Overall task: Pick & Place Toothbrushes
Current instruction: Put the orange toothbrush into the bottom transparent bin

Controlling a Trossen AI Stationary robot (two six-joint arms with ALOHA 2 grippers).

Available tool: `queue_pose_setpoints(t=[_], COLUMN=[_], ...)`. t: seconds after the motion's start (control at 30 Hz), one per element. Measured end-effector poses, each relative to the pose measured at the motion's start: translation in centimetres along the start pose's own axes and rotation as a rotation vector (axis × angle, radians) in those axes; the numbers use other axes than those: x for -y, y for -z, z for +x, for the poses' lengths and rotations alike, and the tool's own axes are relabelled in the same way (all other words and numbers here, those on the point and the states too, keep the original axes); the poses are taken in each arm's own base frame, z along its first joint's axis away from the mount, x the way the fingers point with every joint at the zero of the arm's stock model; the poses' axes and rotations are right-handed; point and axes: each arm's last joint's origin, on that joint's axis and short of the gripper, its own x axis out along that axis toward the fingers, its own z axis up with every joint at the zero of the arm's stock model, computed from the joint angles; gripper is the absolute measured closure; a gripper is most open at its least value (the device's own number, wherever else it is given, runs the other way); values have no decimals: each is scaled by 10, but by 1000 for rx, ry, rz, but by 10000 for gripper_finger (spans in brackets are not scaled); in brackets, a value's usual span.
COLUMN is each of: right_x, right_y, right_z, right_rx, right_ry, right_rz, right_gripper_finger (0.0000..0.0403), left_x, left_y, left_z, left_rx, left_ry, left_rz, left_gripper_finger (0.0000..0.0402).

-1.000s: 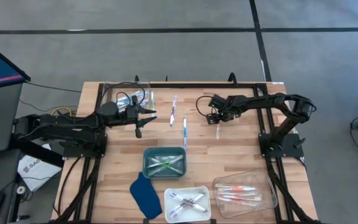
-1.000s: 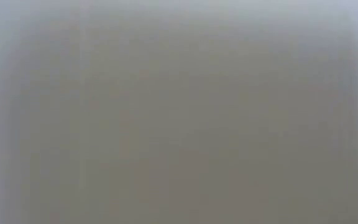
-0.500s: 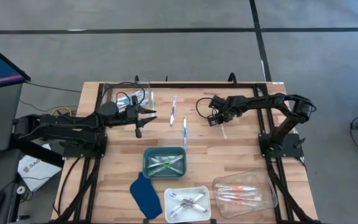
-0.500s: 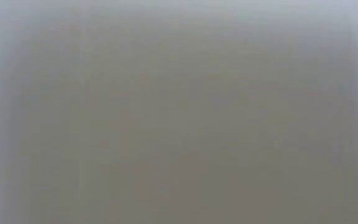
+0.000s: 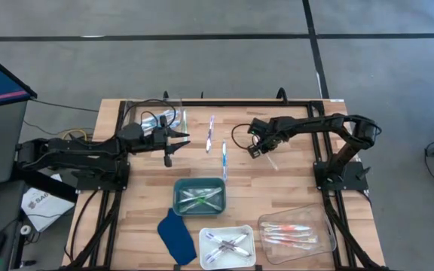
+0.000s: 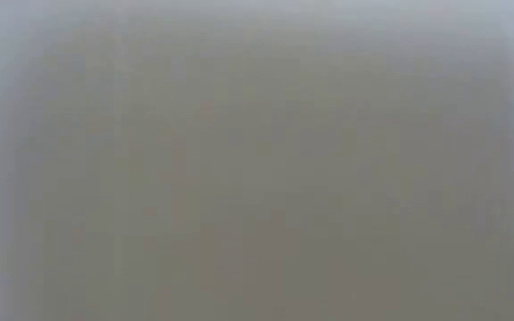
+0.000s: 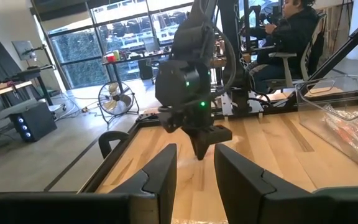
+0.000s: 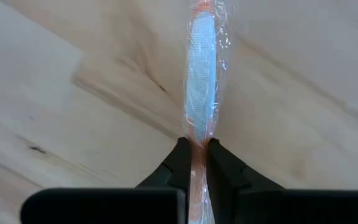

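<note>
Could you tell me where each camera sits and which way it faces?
High view: overhead, straight down on the table; both arms show.
Low view: table height, shows only a blur.
Left wrist view: on the left arm, looking across past its fingers at the right gripper.
Right wrist view: on the right arm, looking down at the wrapped toothbrush in its fingers.
Shared: the right gripper in the high and left wrist views.

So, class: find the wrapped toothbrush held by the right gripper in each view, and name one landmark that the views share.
High view: toothbrush centre-right, beside the right gripper.
Low view: not visible.
Left wrist view: too small to tell; the right gripper shows at centre.
Right wrist view: centre, between the fingers.
Shared landmark: the wooden table.
</note>
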Motion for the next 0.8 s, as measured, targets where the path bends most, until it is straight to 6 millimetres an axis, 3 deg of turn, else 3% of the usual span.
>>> queue_pose_setpoints(t=[0.47,0.8], right_x=[-58,-98], right_y=[-3,34], right_z=[-75,-125], right_rx=[84,131], right_ry=[35,81], right_rz=[-316,-567], right_gripper_finger=[386,387], left_x=[-1,-1], left_y=[-3,-5], left_z=[0,0], left_rx=[28,50], left_ry=[-6,-10], left_rz=[3,4], left_gripper_finger=[300,300])
